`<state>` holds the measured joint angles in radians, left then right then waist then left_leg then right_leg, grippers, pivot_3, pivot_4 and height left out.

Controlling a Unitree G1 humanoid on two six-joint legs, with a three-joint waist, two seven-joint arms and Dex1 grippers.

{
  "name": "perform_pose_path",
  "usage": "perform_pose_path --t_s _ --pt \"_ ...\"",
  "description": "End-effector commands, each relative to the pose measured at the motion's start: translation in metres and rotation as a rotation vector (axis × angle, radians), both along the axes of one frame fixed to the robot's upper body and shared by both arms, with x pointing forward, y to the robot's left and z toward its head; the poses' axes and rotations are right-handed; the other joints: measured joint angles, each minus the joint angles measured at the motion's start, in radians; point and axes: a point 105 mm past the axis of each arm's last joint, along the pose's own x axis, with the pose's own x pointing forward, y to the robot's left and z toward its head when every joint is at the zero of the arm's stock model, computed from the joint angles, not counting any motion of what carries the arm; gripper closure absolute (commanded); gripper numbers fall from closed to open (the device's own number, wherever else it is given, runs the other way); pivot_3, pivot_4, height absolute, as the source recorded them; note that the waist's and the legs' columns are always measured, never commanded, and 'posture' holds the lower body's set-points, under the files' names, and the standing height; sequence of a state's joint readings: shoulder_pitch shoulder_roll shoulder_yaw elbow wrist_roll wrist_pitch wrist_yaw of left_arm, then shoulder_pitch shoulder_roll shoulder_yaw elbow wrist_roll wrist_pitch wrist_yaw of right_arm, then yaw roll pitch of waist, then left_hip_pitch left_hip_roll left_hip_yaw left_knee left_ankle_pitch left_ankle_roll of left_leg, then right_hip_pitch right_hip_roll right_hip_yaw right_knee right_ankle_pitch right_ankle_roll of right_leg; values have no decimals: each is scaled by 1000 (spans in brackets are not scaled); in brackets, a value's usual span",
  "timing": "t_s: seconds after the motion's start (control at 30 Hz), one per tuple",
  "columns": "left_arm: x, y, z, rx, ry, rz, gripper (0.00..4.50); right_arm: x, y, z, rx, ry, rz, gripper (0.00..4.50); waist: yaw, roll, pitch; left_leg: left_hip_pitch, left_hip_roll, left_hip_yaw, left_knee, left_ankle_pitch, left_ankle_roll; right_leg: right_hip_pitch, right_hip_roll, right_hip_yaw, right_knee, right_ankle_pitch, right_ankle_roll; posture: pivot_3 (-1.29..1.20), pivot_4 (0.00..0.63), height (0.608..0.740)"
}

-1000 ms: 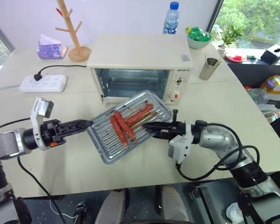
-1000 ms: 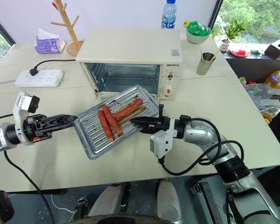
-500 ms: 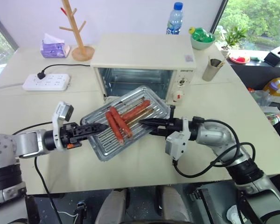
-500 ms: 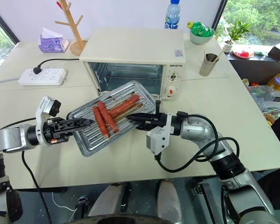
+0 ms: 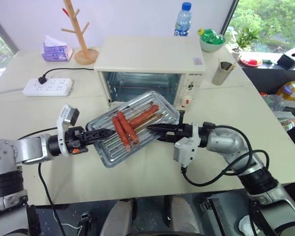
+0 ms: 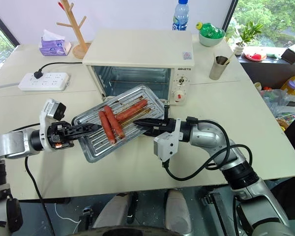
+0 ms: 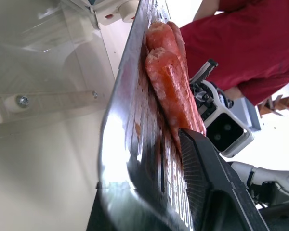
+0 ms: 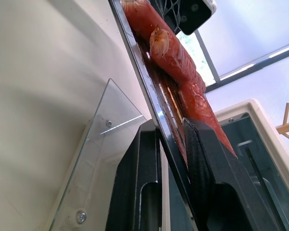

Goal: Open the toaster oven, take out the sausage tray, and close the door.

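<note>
The tray [image 5: 132, 127] is held in the air right in front of the oven [image 5: 150, 69], blocking its open mouth. Under the tray the glass door [image 8: 94, 163] lies folded down flat. Left of the oven, a power strip [image 5: 46, 86] and its cord occupy the table [image 5: 246, 113]; the right side stays bare up to a metal cup [image 5: 220, 73].

Setting: office or lab room arranged as a mock kitchen station. Evidence: wide cream tabletop [image 5: 265, 113] by large windows with greenery outside; toaster oven [image 5: 150, 64] standing on it; white power strip [image 5: 45, 87] with a black cable; wooden mug tree [image 5: 78, 34]; purple tissue pack [image 5: 54, 50]; water bottle [image 5: 182, 19]; steel cup [image 5: 220, 73]; potted plant [image 5: 243, 37].
</note>
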<state>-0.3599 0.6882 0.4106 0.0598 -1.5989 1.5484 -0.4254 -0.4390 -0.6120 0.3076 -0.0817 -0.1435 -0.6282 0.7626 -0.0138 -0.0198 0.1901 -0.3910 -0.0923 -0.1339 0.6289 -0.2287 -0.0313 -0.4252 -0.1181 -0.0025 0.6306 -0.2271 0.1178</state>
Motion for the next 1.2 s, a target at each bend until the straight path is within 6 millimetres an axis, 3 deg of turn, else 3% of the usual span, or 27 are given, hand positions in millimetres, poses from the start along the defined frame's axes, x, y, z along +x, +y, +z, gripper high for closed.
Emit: perform_pose_path --t_s 0.03,0.13,0.17,0.23,0.73,0.97,1.2 --pt "0 -2 5 -29 -16 2 3353 -4 -1 19 35 -77 18 4249 0 0 0 0 0 0 0 0 0 0 0 0 0 0 0 0 150 736" --pt "1 -3 7 -55 -12 9 3353 -4 -2 20 33 -79 16 4249 0 0 0 0 0 0 0 0 0 0 0 0 0 0 0 0 150 736" --pt "1 -3 8 -58 -11 10 3878 -4 -2 20 32 -79 15 4249 0 0 0 0 0 0 0 0 0 0 0 0 0 0 0 0 150 736" --pt "1 -3 8 -59 -7 13 4476 -4 -3 20 31 -79 14 4249 0 0 0 0 0 0 0 0 0 0 0 0 0 0 0 0 150 736" --pt "1 3 1 -104 74 102 4476 -12 -17 7 -25 5 -4 4249 1 0 0 0 0 0 0 0 0 0 0 1 0 -2 -3 0 150 736" --pt "-6 5 -13 -140 98 167 4500 -18 -25 2 -70 107 -3 900 2 1 0 0 0 1 -1 0 0 0 0 1 -1 -2 -4 0 150 736" --pt "-9 17 -22 -182 111 271 4500 -17 -38 3 -46 282 -51 900 4 0 0 0 0 1 -1 0 1 0 -1 1 -2 -3 -5 0 150 736"
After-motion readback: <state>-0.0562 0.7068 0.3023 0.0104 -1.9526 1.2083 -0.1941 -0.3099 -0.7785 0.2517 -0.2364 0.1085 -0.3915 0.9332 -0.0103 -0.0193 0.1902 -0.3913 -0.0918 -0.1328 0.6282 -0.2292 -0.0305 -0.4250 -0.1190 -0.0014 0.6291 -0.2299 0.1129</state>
